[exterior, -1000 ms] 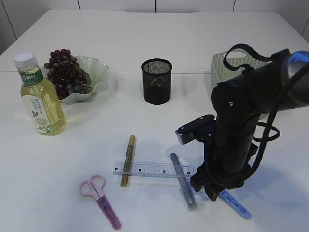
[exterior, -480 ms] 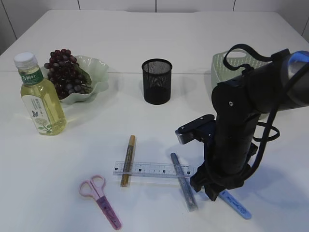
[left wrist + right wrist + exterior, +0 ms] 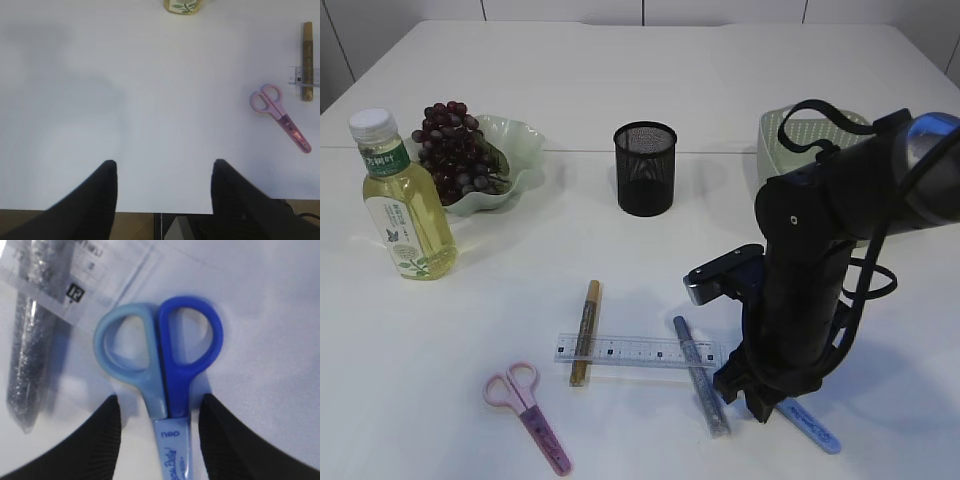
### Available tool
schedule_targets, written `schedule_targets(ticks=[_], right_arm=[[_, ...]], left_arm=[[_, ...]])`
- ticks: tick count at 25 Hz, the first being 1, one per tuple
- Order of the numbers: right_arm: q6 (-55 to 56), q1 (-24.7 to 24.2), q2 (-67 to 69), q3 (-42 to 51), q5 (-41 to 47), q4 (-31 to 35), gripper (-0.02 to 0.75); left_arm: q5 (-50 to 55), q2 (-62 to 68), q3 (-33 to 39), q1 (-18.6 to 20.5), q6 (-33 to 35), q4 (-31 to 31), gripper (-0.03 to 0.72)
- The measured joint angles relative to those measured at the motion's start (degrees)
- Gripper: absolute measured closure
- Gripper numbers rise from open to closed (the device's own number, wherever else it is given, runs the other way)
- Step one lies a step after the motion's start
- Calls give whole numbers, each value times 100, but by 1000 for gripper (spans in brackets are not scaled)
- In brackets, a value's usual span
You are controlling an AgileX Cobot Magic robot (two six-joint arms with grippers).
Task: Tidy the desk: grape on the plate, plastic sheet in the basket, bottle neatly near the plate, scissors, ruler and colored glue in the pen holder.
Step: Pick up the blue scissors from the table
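My right gripper (image 3: 750, 397) (image 3: 160, 401) is low on the table and open, one finger on each side of the blue scissors (image 3: 165, 365) (image 3: 810, 424) just below the handle loops, without pinching them. Pink scissors (image 3: 528, 400) (image 3: 279, 116) lie front left. The clear ruler (image 3: 638, 351) (image 3: 75, 285) lies across a gold glue stick (image 3: 585, 332) and a silver glitter glue stick (image 3: 700, 388) (image 3: 35, 350). Grapes (image 3: 455, 150) rest on the green plate (image 3: 520, 150), with the bottle (image 3: 400, 200) upright beside it. The mesh pen holder (image 3: 645, 168) stands mid-table. My left gripper (image 3: 164, 165) hangs open over bare table. The plastic sheet is out of view.
The green basket (image 3: 790, 135) stands at the back right, partly hidden behind the right arm (image 3: 820, 250). The table's near edge (image 3: 160, 212) shows just under the left gripper.
The right arm has sunk slightly lower over the blue scissors. Nothing else has moved.
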Motion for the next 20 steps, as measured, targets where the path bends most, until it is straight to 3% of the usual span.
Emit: schedule_targets(ticks=[5, 13, 20], right_arm=[[0, 0, 21, 0, 12, 9, 351], [0, 0, 21, -10, 33, 22, 508], [0, 0, 21, -10, 132, 22, 526]], left_arm=[[0, 0, 0, 0, 0, 9, 253], [0, 0, 0, 0, 0, 9, 253], [0, 0, 0, 0, 0, 9, 253]])
